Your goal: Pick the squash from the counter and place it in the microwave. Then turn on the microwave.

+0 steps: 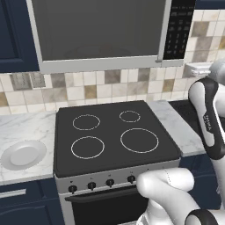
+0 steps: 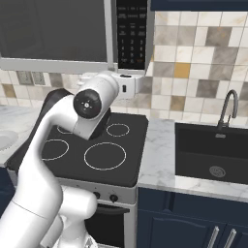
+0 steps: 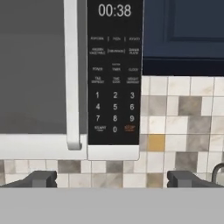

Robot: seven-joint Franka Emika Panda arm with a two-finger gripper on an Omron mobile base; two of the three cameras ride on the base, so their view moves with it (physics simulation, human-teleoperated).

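The microwave (image 1: 101, 33) is a large boxy unit with a light grey frame, hung above the stove. Its wide door of flat dark glass is closed, and a pale vertical handle bar (image 3: 72, 74) runs down the door's right edge. Right of the handle sits the keypad (image 3: 114, 74), a tall glossy black strip with small white legends, number keys and a display reading 00:38. In the hand view the tool (image 3: 111, 179) sits low, just below the bottom edge of the microwave and level with the tiled wall; its two dark blocky fingertips (image 3: 38, 178) stand wide apart with nothing between them. The squash cannot be made out in any view; behind the dark glass nothing can be told. Below the microwave, the stovetop (image 1: 115, 134) is a smooth matte black slab with four thin white rings, and under it a grey strip carries a row of small round black knobs (image 1: 101, 184). The bench (image 1: 26, 129), white marble with grey veins over dark navy cabinets, runs to both sides of the stove. To the left of the stove a round white plate (image 1: 23, 154) with a shallow rim lies on the marble. To the right of the stove a black rectangular sink (image 2: 213, 152) is sunk into the slab, with a thin curved dark faucet (image 2: 227, 109) behind it. The wall is covered in small square tiles (image 2: 193, 58) of cream, grey and tan.
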